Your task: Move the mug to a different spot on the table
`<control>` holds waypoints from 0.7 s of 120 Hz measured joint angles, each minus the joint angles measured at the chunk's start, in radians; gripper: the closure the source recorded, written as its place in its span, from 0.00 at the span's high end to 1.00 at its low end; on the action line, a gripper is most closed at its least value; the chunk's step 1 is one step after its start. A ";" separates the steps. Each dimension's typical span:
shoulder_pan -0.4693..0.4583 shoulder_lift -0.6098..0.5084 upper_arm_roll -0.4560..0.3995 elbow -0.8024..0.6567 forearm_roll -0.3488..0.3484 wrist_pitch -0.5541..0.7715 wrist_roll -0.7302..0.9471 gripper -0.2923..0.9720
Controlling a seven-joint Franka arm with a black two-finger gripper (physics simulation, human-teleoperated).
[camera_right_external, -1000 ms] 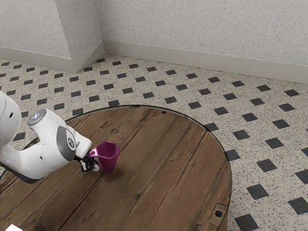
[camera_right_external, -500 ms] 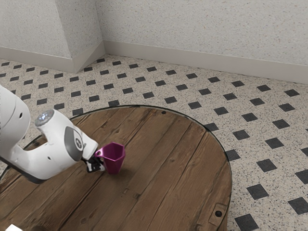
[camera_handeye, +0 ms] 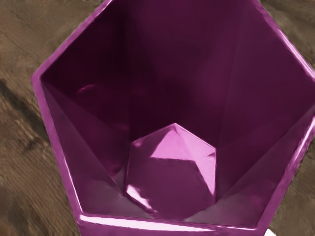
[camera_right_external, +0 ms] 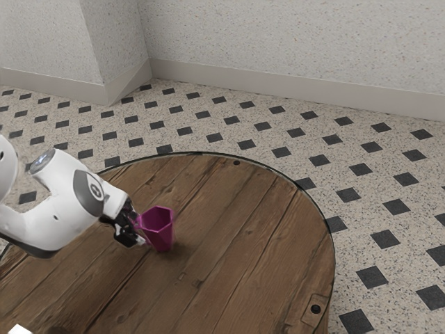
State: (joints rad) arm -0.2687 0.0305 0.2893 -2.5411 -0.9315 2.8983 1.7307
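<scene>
One mug (camera_right_external: 156, 227), magenta and faceted, sits on the round wooden surface (camera_right_external: 243, 229), in the part of it nearest the edge at the exterior view's left and well apart from the edge at that view's right. Its mouth faces up and its long axis is close to upright, perhaps leaning a little. The shadow hugs its base, so I cannot tell whether it rests on the wood or hangs just clear of it. A handle is visible on the side toward the claw.

The claw (camera_right_external: 131, 231) meets the mug at the handle on the side toward the exterior view's left. Its black fingers look closed on it, so I judge the mug to be gripped by its handle rather than around its body. In the wrist view the mug's interior and its angular floor lie directly beneath the hand, which fits such a hold.

The relation that matters is that the mug lies on the claw's side toward the exterior view's right, with the white arm (camera_right_external: 55, 209) behind it. Bare planks stretch from there toward the far and right edges. A carry that way probably leads with the mug, and a handle pinch may let it swing.
</scene>
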 joint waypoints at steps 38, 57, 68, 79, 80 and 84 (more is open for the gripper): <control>-0.016 -0.513 -0.053 -0.015 0.242 -0.110 -0.065 0.75; -0.004 -0.154 -0.064 0.739 0.722 -0.631 -0.400 0.76; 0.030 -0.036 -0.060 0.909 0.805 -0.869 -0.587 0.76; 0.050 -0.008 -0.057 0.941 0.843 -1.020 -0.749 0.76; 0.052 -0.007 -0.057 0.942 0.845 -1.030 -0.762 0.76; 0.058 -0.004 -0.057 0.945 0.853 -1.069 -0.814 0.76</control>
State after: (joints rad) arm -0.2108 0.0268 0.2327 -1.5957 -0.0786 1.8297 0.9165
